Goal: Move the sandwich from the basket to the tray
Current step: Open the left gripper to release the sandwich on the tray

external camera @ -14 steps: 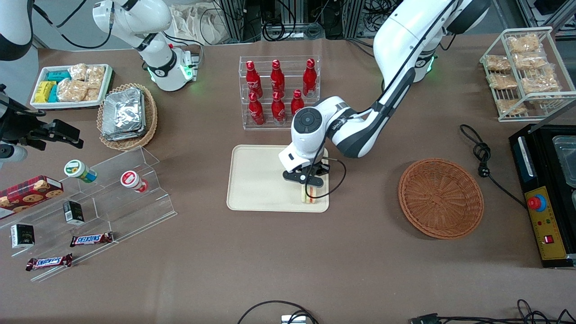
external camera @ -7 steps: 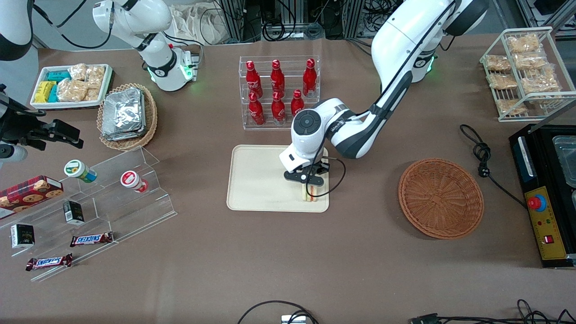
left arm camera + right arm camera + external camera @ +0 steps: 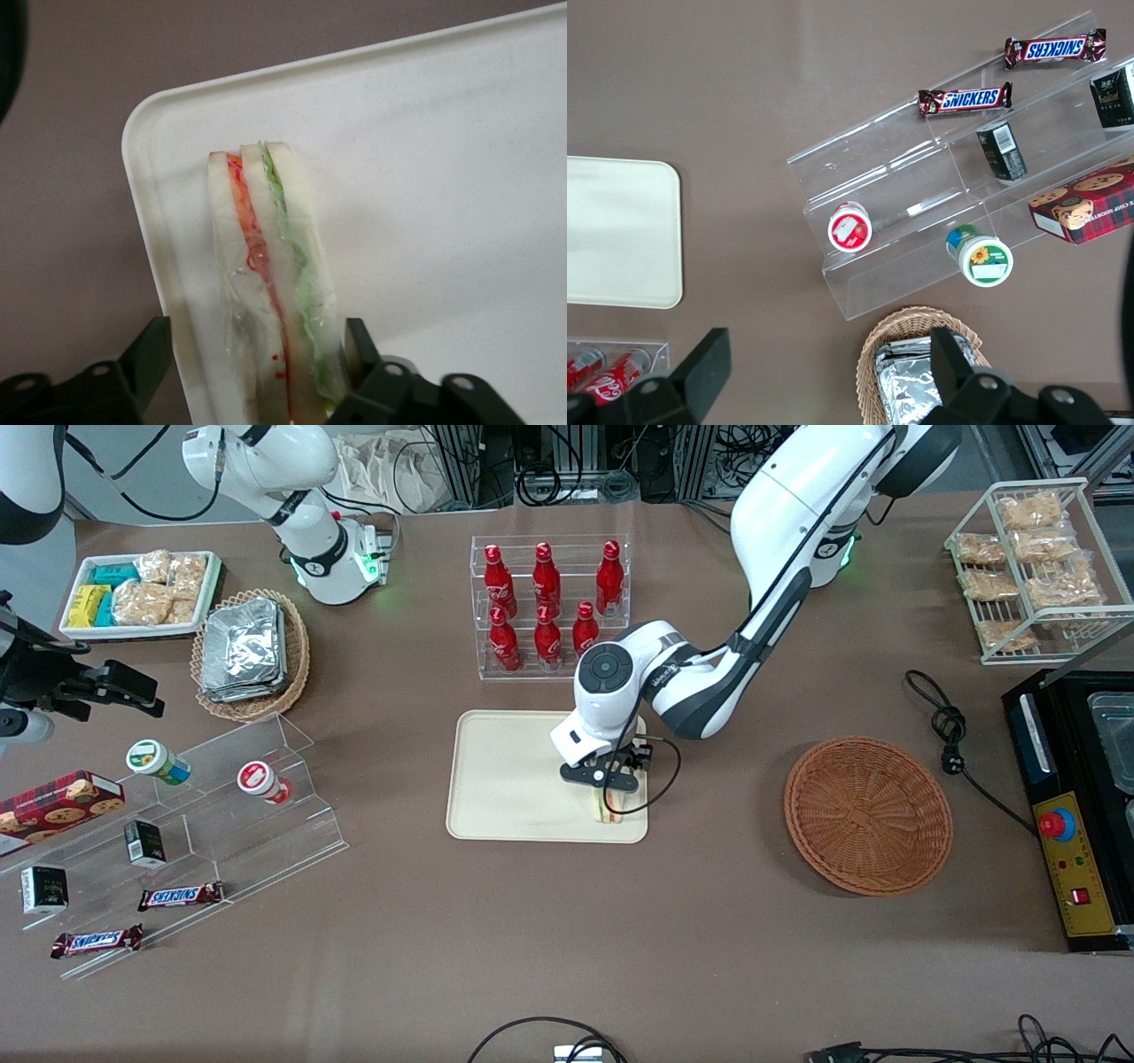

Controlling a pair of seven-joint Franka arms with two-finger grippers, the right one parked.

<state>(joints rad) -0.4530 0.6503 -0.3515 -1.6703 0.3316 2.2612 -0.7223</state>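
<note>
Standing on the tray [image 3: 505,779], the sandwich [image 3: 270,292] sits between the released jaws

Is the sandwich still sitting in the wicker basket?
No. The sandwich stands on the tray under the claw, and the basket holds nothing.

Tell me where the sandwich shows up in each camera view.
Front view: sandwich on the tray, at the corner nearest the camera, under the gripper.
Left wrist view: sandwich standing on edge between the open fingers.
Right wrist view: not in it.
Shared landmark: the tray's rounded corner.
</note>
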